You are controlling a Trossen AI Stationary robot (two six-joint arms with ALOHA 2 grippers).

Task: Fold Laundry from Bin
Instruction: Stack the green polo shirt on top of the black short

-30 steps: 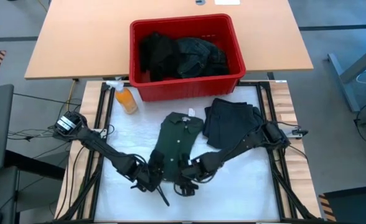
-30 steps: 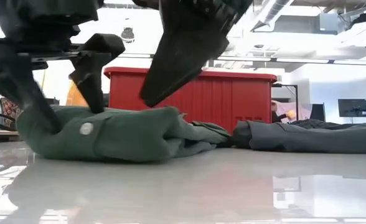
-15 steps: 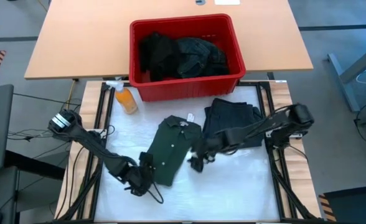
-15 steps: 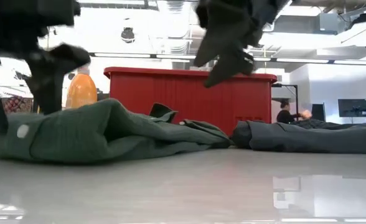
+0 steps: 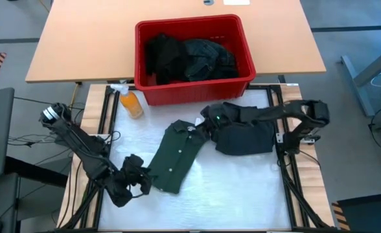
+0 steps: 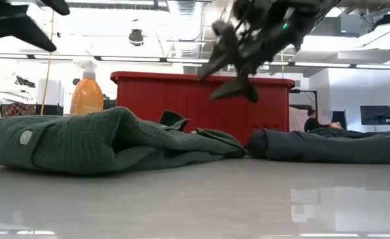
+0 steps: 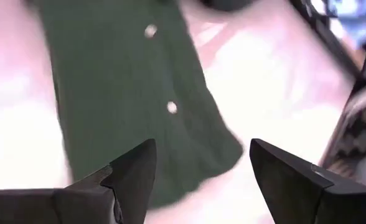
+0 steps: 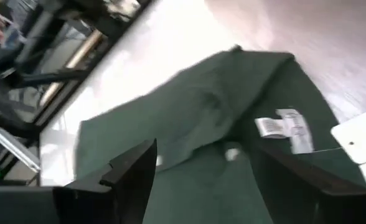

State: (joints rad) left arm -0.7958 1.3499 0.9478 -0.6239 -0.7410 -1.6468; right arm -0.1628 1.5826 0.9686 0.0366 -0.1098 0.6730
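Now that both arms have let go, the green shirt (image 5: 176, 158) lies folded on the desk (image 5: 242, 181). Left end effector (image 5: 127, 182) gapes just beside its hem; right end effector (image 5: 211, 118), open, has lifted off near the collar.

Green shirt (image 5: 176, 157) — red bin (image 5: 197, 90)

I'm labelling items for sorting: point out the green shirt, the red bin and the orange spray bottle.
green shirt (image 5: 175, 157), high view, middle of its folded body
red bin (image 5: 197, 90), high view, front wall
orange spray bottle (image 5: 131, 103), high view, its orange body
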